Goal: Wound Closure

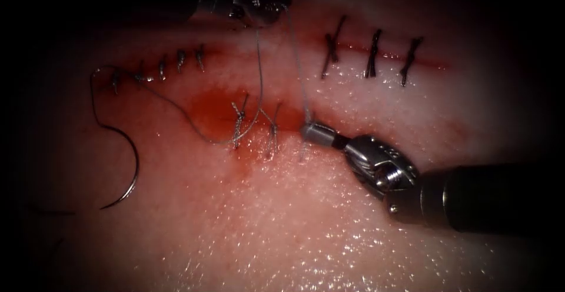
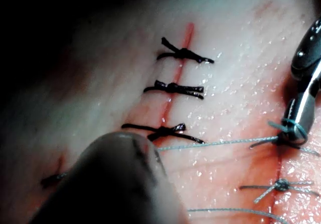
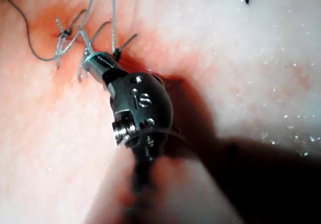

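Note:
The curved needle lies free on the tissue at the far left, held by neither tool and not in the tissue. Its grey thread runs across the cut to the middle stitches, then rises to my left tool at the top centre, whose jaws are shut on it. A second strand drops from there to my right tool. The right tool's jaws are shut at the cut with thread looped round them, just right of the middle stitches; the loop sits by the knot.
Three black stitches close a separate cut at the upper right, also seen as black stitches. Several small stitches close another separate cut at the upper left. Red fluid pools around the middle stitches. A short thread tail hangs below the right jaws.

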`<control>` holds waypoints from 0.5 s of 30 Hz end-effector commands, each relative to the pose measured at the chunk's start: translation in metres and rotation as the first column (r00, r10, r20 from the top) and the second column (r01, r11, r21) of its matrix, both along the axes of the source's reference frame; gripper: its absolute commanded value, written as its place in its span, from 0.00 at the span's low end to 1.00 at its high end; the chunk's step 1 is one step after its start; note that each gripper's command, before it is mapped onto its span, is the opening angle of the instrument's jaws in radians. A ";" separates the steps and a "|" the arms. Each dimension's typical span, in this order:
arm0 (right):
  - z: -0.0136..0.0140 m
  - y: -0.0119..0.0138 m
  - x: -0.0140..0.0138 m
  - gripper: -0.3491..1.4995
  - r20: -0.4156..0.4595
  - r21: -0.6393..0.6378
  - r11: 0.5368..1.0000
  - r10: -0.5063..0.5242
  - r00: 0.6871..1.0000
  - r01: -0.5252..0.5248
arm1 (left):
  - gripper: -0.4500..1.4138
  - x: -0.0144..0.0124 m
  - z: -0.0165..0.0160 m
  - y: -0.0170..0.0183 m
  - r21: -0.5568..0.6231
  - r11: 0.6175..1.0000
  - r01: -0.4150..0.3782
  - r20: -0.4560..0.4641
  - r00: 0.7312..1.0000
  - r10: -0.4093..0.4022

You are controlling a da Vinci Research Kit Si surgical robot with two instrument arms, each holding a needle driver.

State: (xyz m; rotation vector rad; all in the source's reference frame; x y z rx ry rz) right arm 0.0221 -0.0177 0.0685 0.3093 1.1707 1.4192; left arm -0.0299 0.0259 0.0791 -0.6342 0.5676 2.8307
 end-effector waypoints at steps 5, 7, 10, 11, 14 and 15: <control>0.0002 -0.0025 0.0004 0.00 0.032 -0.185 0.952 -0.241 0.970 0.243 | 0.00 -0.0024 0.0011 0.0026 -0.024 0.999 0.031 0.021 0.999 -0.030; -0.0001 -0.0028 0.0005 0.00 0.015 -0.205 0.939 -0.279 0.960 0.276 | 0.00 -0.0030 0.0012 0.0036 -0.036 0.998 0.043 0.028 0.999 -0.042; -0.0002 -0.0030 0.0005 0.00 0.012 -0.219 0.934 -0.285 0.958 0.281 | 0.00 -0.0034 0.0010 0.0056 -0.090 0.994 0.058 0.057 0.997 -0.053; -0.0002 -0.0030 0.0005 0.00 0.012 -0.219 0.934 -0.285 0.958 0.281 | 0.00 -0.0034 0.0010 0.0056 -0.090 0.994 0.058 0.057 0.997 -0.053; 0.0000 -0.0027 0.0003 0.00 0.015 -0.225 0.937 -0.272 0.962 0.268 | 0.00 -0.0029 0.0003 0.0073 -0.097 0.993 0.070 0.077 0.995 -0.063; 0.0001 -0.0026 0.0003 0.00 0.015 -0.228 0.938 -0.264 0.964 0.260 | 0.00 -0.0027 0.0001 0.0078 -0.101 0.992 0.075 0.084 0.994 -0.067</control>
